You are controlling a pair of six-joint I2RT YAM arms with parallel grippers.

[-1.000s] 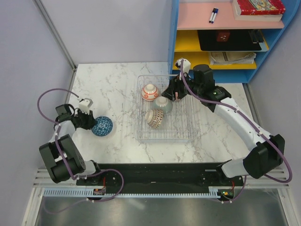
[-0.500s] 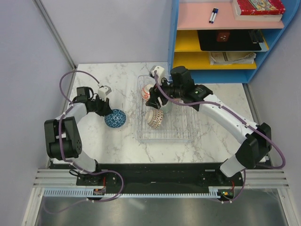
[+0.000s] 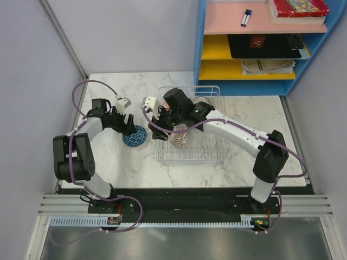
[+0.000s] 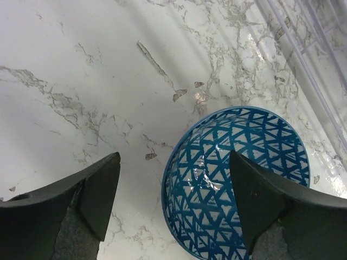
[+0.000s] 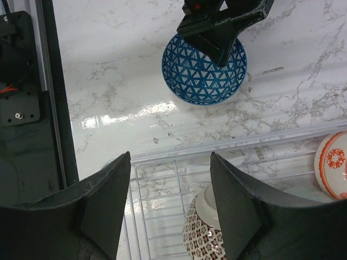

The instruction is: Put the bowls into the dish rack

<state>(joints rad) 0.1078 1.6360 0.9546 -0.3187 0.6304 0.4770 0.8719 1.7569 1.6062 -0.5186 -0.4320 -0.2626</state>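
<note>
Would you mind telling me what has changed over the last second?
The left gripper carried the blue bowl rightward toward the dish rack, set it on the table and opened its jaws. The right gripper swung left across the rack, jaws open. The rack and brown-patterned bowl stayed put.

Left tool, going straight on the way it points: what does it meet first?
Probably the blue triangle-patterned bowl: its rim sits right ahead of the open left tool, nearer than the marble table.

Overhead plus wrists — common blue bowl (image 4: 233,173)
</note>
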